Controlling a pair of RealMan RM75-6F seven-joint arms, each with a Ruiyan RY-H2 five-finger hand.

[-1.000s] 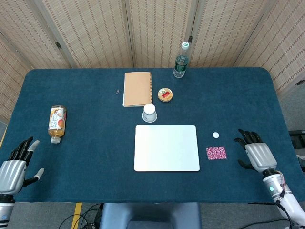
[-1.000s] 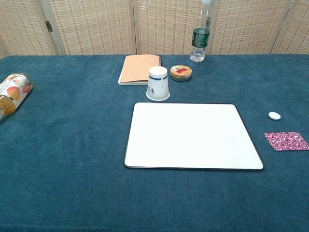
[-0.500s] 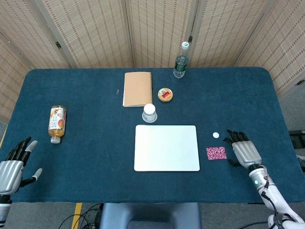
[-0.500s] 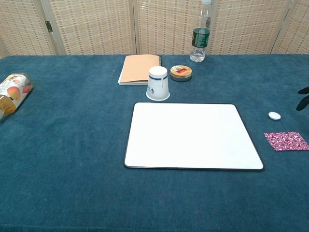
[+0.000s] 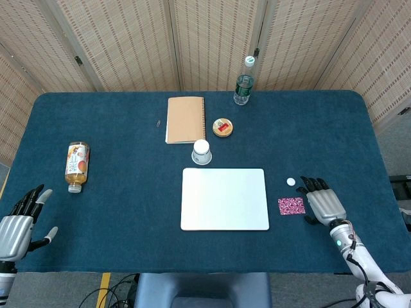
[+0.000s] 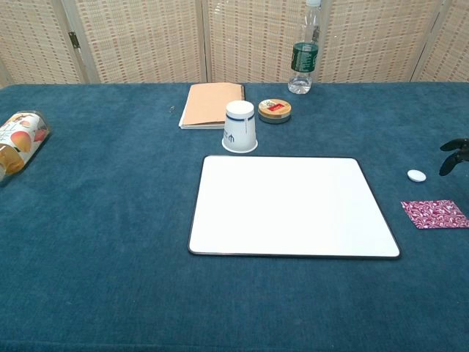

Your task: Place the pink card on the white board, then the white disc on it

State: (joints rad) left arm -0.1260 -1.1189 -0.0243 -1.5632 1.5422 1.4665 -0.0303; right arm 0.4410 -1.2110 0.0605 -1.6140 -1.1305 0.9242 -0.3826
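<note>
The white board lies flat in the middle of the blue table. To its right lie the pink patterned card and, just beyond it, the small white disc. My right hand hovers just right of the card and disc with fingers spread, holding nothing; only its dark fingertips show at the chest view's right edge. My left hand is open at the table's near left corner, a short way from the juice bottle.
An upturned paper cup stands just behind the board. Behind it lie a tan notebook, a round tin and a water bottle. A juice bottle lies on its side at the left.
My right hand has moved left and slightly forward, closing in on the card and disc. The left hand has barely shifted. The card, disc and board have not moved.
</note>
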